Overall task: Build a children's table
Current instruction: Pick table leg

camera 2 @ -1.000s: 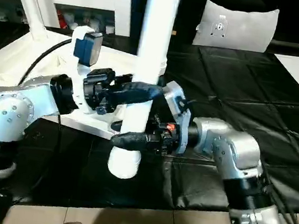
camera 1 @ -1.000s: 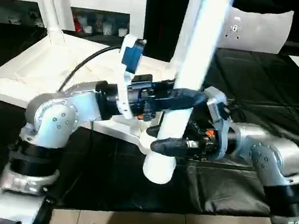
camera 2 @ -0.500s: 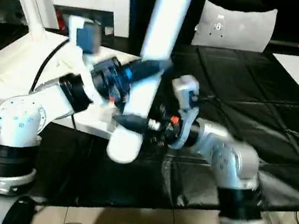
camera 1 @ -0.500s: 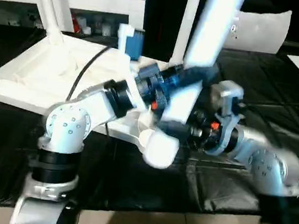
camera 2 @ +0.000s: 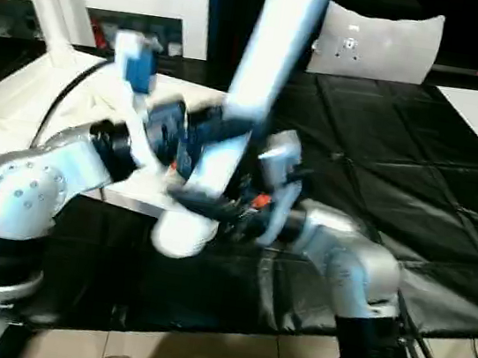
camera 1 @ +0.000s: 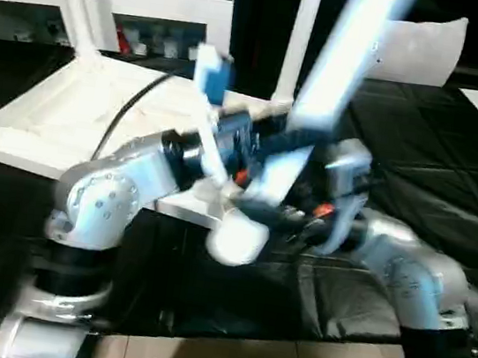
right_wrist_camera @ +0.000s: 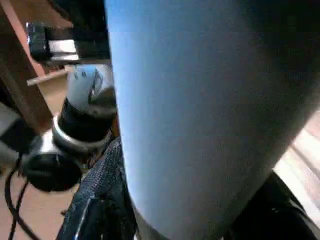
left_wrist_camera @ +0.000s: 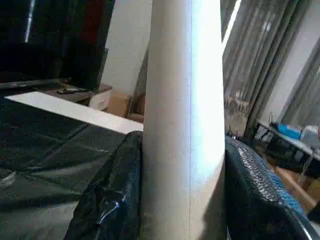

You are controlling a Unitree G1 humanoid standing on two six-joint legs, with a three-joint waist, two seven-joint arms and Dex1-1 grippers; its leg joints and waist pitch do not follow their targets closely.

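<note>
1. Left eye view: both grippers clamp one white tube leg (camera 1: 313,127) just above the tabletop (camera 1: 60,118), which lies underside up on the black mat (camera 1: 421,151).
2. Left gripper (camera 1: 258,137) closes on the leg from the tabletop side; in the left wrist view its black fingers (left_wrist_camera: 112,200) press either flank of the tube.
3. Right gripper (camera 1: 283,214) grips lower, near the leg's rounded bottom end (camera 1: 235,236), its fingers (right_wrist_camera: 95,210) hugging the tube.
4. The leg's long axis leans, top away from the tabletop, bottom end hovering just over the tabletop's near corner.
5. Judgement: the bottom end needs tipping upright and lining up with the corner socket, hidden beneath it.
6. Two fitted legs (camera 1: 73,0) stand at the tabletop's far edge, well apart; open mat lies beyond the near corner.
</note>
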